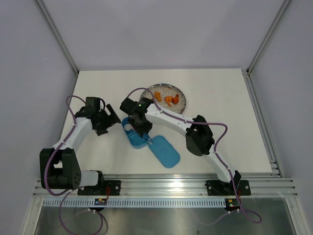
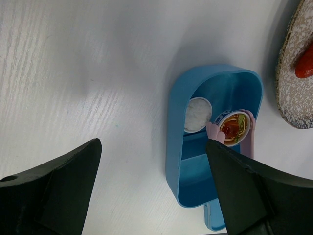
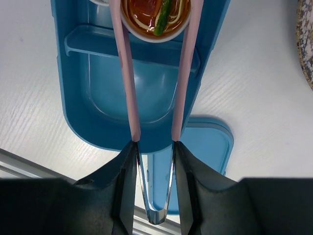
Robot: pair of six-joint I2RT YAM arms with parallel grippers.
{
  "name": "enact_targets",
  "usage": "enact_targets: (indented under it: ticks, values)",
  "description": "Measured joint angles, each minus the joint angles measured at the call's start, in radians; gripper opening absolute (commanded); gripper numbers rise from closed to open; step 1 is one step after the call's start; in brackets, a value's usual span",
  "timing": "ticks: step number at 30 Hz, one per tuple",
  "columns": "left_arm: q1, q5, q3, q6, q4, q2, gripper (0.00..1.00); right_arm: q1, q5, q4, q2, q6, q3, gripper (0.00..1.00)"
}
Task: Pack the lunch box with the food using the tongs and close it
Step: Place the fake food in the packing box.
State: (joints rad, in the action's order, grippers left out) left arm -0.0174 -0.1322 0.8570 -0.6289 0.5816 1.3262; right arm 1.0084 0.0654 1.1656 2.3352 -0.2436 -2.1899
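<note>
Top view first. White table [image 1: 220, 122], boxed in by plain pale grey walls [image 1: 161, 29]. Metal posts [image 1: 57, 36] up the back corners, ribbed aluminium rail [image 1: 171, 185] along the near edge. Blue lunch box [image 1: 132, 141] open near the middle of the table, lid [image 1: 165, 152] lying flat against its near-right end. Speckled plate [image 1: 180, 102] just behind, with orange chunks [image 1: 170, 100] on it. Right gripper [image 1: 141, 129] down over the box, left gripper [image 1: 111, 122] just to the left of it.

Left wrist next. Faint wood grain in the white top, soft grey shadow across it. Fingers spread wide with nothing between them, hanging over bare table beside the box. In the far compartment, a white round piece [image 2: 197, 114], and right next to it a small cup of noodles [image 2: 234, 128] in red sauce. Pink tongs [image 2: 214, 132] with a tip on either side of that cup. Plate rim poking in at the right edge.

Right wrist last, looking straight down the tongs. Black fingers pinching both slim pink arms near the metal hinge, so the tongs are squeezed partway in. Tips pressed against opposite sides of the noodle cup, just past the divider. Can't tell whether the cup is lifted or resting on the floor of the box. More white grain on both sides, a sliver of rail at the lower left.
</note>
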Motion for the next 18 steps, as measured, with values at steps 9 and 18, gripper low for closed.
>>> enact_targets:
  ticks: [9,18]
  values:
    - [0.000,0.000,0.000,0.000,0.000,0.000,0.91,-0.001,0.032,0.001,0.000,-0.029,-0.004,0.28]
    - [0.000,0.000,0.000,0.000,0.000,0.000,0.91,-0.001,0.047,0.011,0.000,-0.035,-0.035,0.43]
